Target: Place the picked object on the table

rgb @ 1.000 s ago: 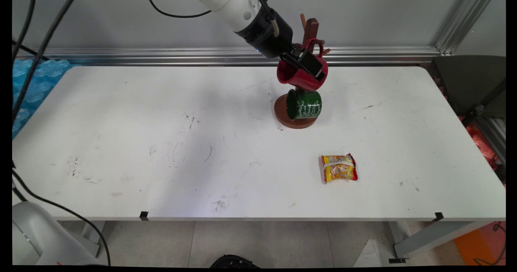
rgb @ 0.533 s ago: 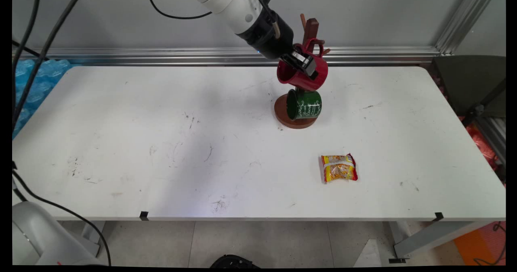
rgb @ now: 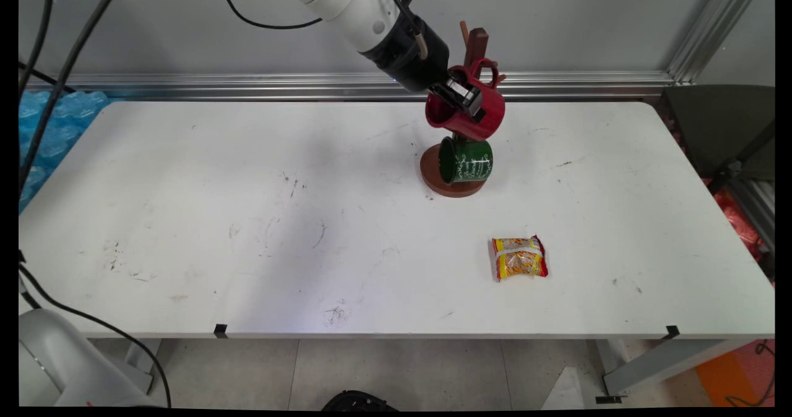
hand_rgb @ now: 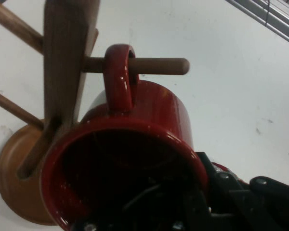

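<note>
Since a second ago we have nudged the red mug (rgb: 467, 111) slightly right, and its handle (hand_rgb: 119, 77) still hooks over a peg (hand_rgb: 159, 66). Largest first: our white table (rgb: 247, 219), then the wooden mug stand (hand_rgb: 62, 57) near the back, its round base (rgb: 433, 179) under a green mug (rgb: 467, 160) hanging lower. Our gripper (rgb: 463, 98) is clamped on the red mug's rim, one finger inside, one outside. We judge the handle should slide off the end of the peg before any release, and the mug kept steady. A snack packet (rgb: 520, 258) lies well apart, nearer us.
</note>
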`<state>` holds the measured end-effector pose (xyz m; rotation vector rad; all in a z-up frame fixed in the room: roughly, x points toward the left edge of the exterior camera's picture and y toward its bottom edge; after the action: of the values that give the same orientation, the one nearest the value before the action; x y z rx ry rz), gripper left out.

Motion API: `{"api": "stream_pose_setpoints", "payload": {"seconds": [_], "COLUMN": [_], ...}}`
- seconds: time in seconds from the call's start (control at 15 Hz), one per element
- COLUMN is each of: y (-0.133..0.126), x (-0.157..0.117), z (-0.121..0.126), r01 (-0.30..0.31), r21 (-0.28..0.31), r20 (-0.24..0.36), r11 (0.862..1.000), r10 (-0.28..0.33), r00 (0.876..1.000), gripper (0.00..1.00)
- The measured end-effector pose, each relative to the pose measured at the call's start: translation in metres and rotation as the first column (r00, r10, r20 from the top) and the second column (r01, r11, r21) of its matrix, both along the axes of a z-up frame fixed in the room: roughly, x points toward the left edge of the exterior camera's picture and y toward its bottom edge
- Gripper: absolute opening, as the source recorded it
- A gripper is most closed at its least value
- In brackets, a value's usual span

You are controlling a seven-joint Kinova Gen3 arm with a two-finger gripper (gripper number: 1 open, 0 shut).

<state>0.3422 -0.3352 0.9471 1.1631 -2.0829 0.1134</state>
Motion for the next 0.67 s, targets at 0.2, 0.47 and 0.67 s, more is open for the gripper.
{"api": "stream_pose_setpoints", "payload": {"seconds": [0.2,0.47,0.67], "y": [0.004,0.015,0.025], "x": [-0.001,-0.004,-0.005], "z": [0.003,0.010,0.015], "r01": [0.010,0.032,0.049], "r21": [-0.001,0.002,0.008], "r20": [-0.006,-0.019,-0.027], "r11": [1.000,0.999,0.999], "r10": [-0.010,-0.032,-0.049], "r00": [1.000,0.999,0.998], "gripper": [0.00,0.00,0.00]}}
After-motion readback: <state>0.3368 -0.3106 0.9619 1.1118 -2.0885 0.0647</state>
